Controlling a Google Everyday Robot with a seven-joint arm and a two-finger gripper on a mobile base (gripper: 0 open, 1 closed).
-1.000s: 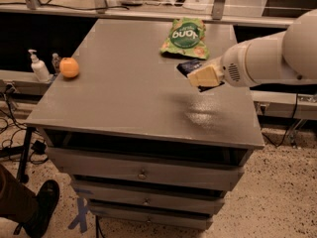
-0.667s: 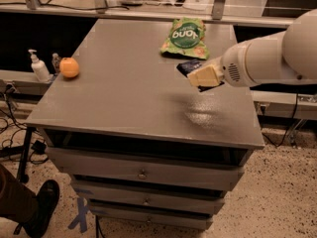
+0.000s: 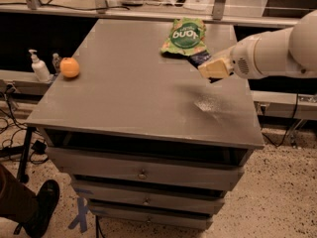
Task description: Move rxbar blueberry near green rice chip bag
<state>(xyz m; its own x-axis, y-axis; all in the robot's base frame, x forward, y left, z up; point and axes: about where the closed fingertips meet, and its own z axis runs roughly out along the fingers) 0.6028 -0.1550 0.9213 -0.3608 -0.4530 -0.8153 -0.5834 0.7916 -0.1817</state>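
orange (image 3: 69,67): 9 o'clock edge of the desk (image 3: 124,103), well apart from the work
green rice chip bag (image 3: 184,36): 1 o'clock; white logo letters upside down, unreadable
rxbar blueberry (image 3: 199,58): just beside bag's 5 o'clock corner; print too small
pincer (image 3: 214,68): at bar's 4 o'clock; bar held in grip
step: leave bar flat by bag, withdraw without dragging it

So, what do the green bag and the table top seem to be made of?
The green rice chip bag looks like thin plastic film, crinkled and slightly glossy. The table top seems smooth grey laminate or paint, with a dull sheen. The gripper hangs beside the bag's lower right corner.
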